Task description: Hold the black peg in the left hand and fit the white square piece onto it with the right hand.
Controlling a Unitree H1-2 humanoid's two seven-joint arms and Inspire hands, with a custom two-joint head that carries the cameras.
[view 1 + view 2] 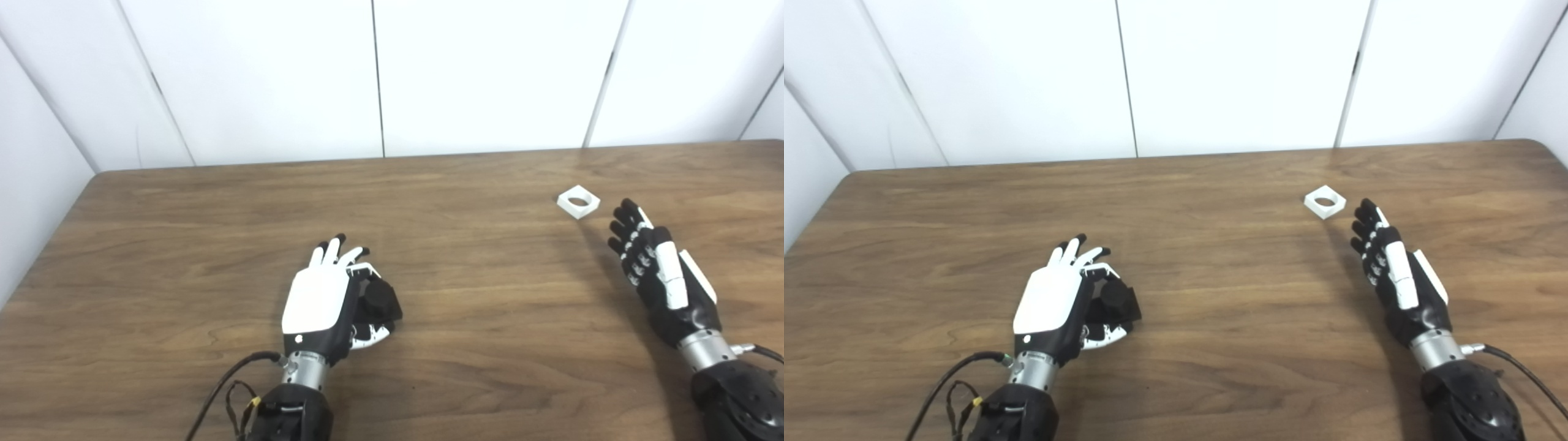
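Fingers of both hands stand over the wooden table (184, 245). Left hand (324, 300) curls around the black peg (378, 299), thumb below it. Right hand (658, 272), fingers apart and empty, sits just short of the white square piece (578, 201). Risks: nudging the light piece away; a loosely held peg tilting.

**Black-and-white hands on metal wrists**

The left hand (318, 300) has a smooth white shell over its back, a black frame beneath, white fingers (331, 250) tipped in black and a small pale round mark near the wrist. The right hand (658, 275) is mostly black with white panels along its edge. Each sits on a silver cylindrical wrist above a black forearm, with thin black cables trailing beside.
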